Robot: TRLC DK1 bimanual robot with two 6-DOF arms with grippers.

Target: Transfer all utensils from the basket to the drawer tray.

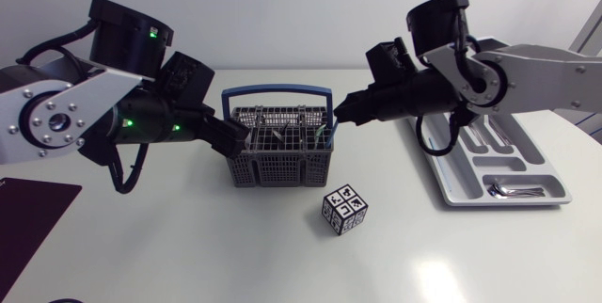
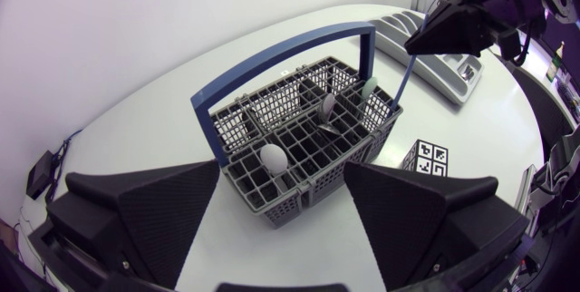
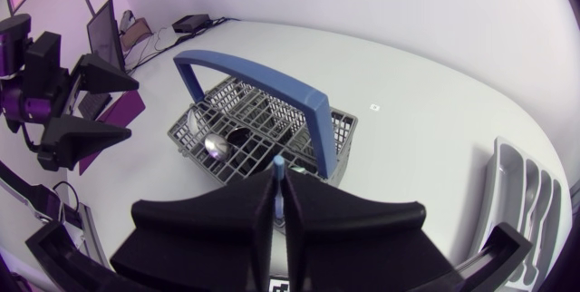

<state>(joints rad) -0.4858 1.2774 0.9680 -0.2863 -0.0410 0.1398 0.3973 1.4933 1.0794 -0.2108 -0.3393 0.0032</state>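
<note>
Observed:
- The basket [image 1: 279, 157] stands mid-table, handle upright. The tray [image 1: 451, 185] lies well apart on the right side, with cutlery already in several slots.
- The right gripper [image 1: 346, 109] sits over the basket's right end. Its fingers are pressed together on the upper end of a thin blue-handled utensil [image 2: 406, 74], whose lower end reaches down into an end cell of the basket.
- The left gripper [image 1: 245, 140] is spread wide at the basket's opposite end. The near corner lies between its fingers, but contact cannot be confirmed.
- A white spoon [image 2: 274, 157] and a metal spoon [image 2: 327, 107] stand bowl-up in their cells.
- A marker cube [image 1: 345, 209] lies in front of the basket.

Assessment:
- The held utensil looks light, stiff and slim, and its handle is probably smooth. A pinch this near the tip may let it swing or slide, so a straight vertical pull is advised.
- The hidden working end could catch in the mesh.
- The basket appears to be light plastic and may ride up with the utensil unless steadied.
- The remaining spoons are best taken at the neck just under the bowl, since the rounded bowls offer poor purchase
</note>
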